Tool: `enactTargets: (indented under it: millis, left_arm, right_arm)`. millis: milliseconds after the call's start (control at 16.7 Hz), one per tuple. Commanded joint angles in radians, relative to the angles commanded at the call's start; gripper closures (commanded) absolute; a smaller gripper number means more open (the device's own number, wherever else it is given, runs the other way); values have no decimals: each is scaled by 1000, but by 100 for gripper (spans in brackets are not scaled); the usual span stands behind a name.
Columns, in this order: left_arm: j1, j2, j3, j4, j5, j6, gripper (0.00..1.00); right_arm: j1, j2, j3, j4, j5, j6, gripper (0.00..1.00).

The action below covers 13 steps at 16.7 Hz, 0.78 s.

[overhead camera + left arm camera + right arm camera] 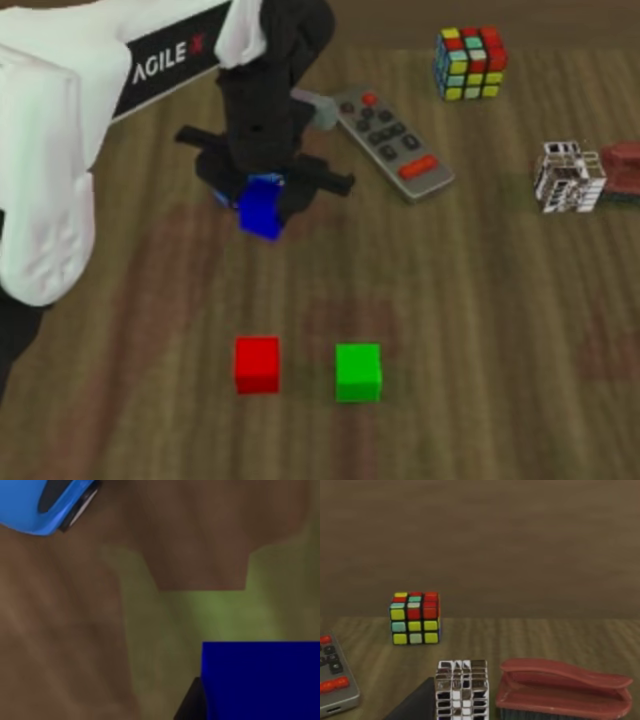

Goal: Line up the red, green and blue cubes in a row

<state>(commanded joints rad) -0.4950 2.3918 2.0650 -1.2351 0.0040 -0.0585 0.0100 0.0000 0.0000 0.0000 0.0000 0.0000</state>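
Note:
My left gripper [262,205] is shut on the blue cube [260,208] and holds it above the table, left of the middle. In the left wrist view the blue cube [260,680] fills the corner beside one dark finger [192,705]. The red cube [257,364] and the green cube [358,372] sit side by side near the front edge, red on the left, with a gap between them. My right arm is out of the top view. Its wrist view shows a dark finger [415,705], the puzzle cube, the silvery gridded cube, the red brush and part of the remote.
A grey remote [395,142] lies right of the left gripper. A multicoloured puzzle cube [469,62] stands at the back right. A silvery gridded cube [567,177] and a red brush [622,175] are at the right edge. A blue rounded object [45,505] lies under the left arm.

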Motion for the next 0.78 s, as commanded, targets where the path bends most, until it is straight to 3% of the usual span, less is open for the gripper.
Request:
enactTargets:
  millis: [420,600,780]
  left_arm:
    - [-30,4,15,-12,-2,-34,100]
    - [-103,12,37,-29,-7,-163,100]
    - [-205,18,54,-53,-10,-382,100]
  right_arm:
    - [0,0,0,0,0,0,0]
    - [0,0,0,0,0,0,0]
    - [0,0,0,0,0,0,0]
